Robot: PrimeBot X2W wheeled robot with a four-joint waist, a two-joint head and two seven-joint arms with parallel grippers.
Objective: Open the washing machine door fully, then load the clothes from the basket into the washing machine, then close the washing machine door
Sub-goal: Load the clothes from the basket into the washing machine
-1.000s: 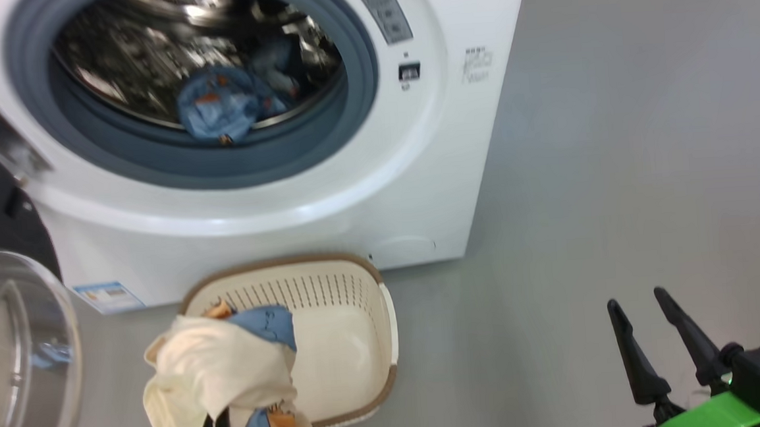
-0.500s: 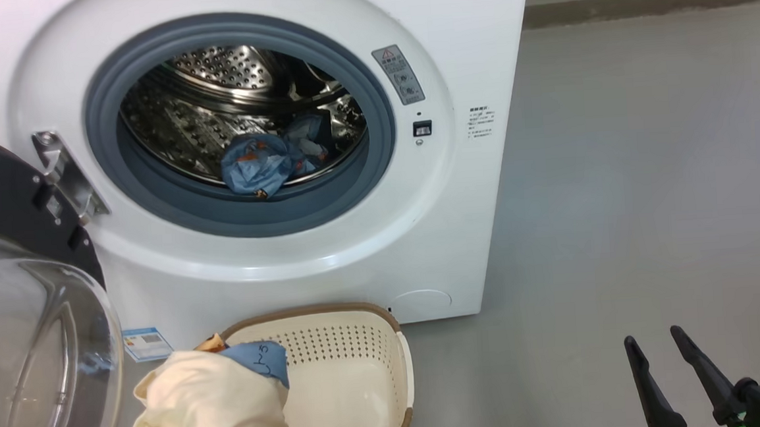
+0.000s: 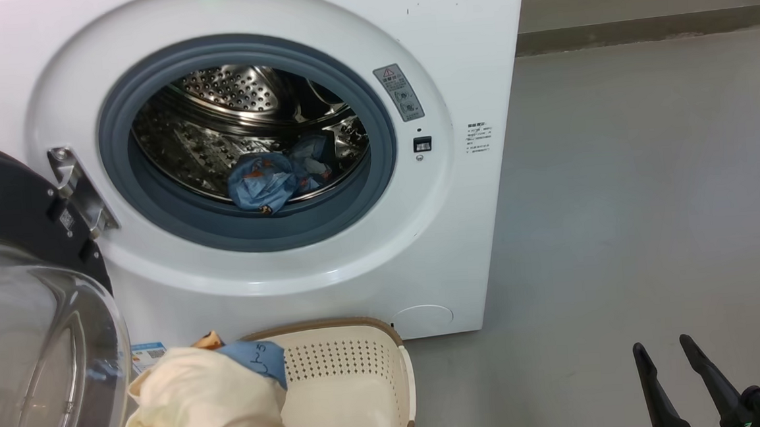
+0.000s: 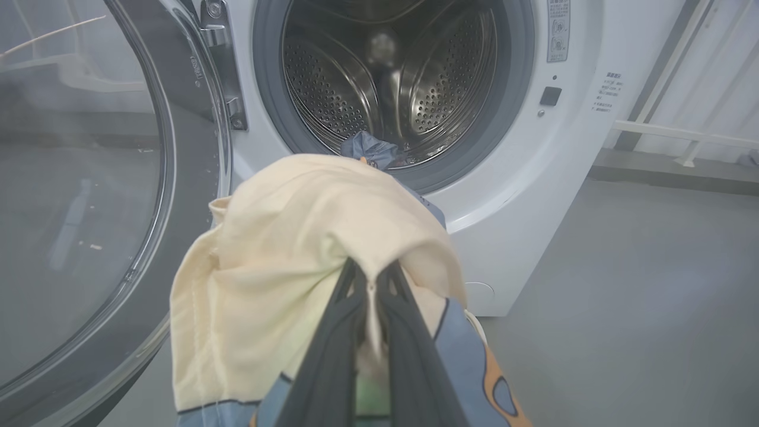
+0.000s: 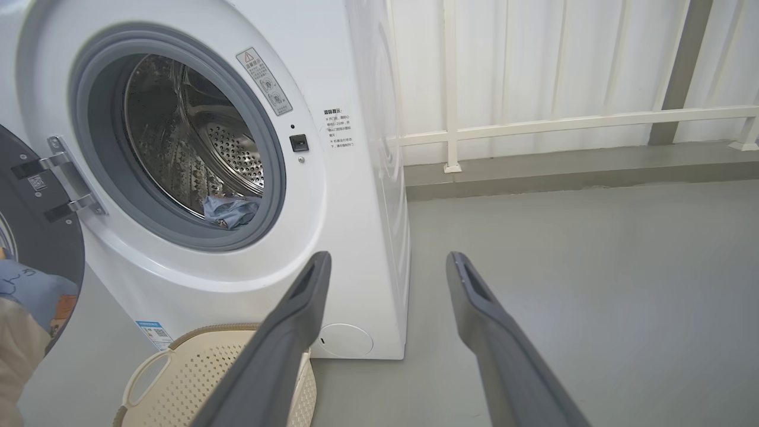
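The white washing machine (image 3: 469, 56) stands with its door (image 3: 25, 341) swung open to the left, glass bowl facing me. A blue garment (image 3: 266, 184) lies at the drum's front lip. My left gripper (image 4: 370, 279) is shut on the clothes (image 4: 284, 255), a cream, blue and orange bundle (image 3: 200, 399) hanging above the left end of the basket (image 3: 354, 390), in front of the drum opening (image 4: 391, 77). The basket's floor shows bare. My right gripper (image 3: 662, 354) is open over the floor at the lower right, nothing between its fingers (image 5: 474, 302).
The open door (image 4: 95, 196) stands close on the left of the held bundle. A white railing (image 5: 533, 124) and a low kerb run behind the machine on the right. Grey floor (image 3: 649, 190) spreads to the right of the machine.
The head camera has tilted up, so the machine and basket sit lower in the picture. The bundle stays in my left gripper; the right gripper stays open.
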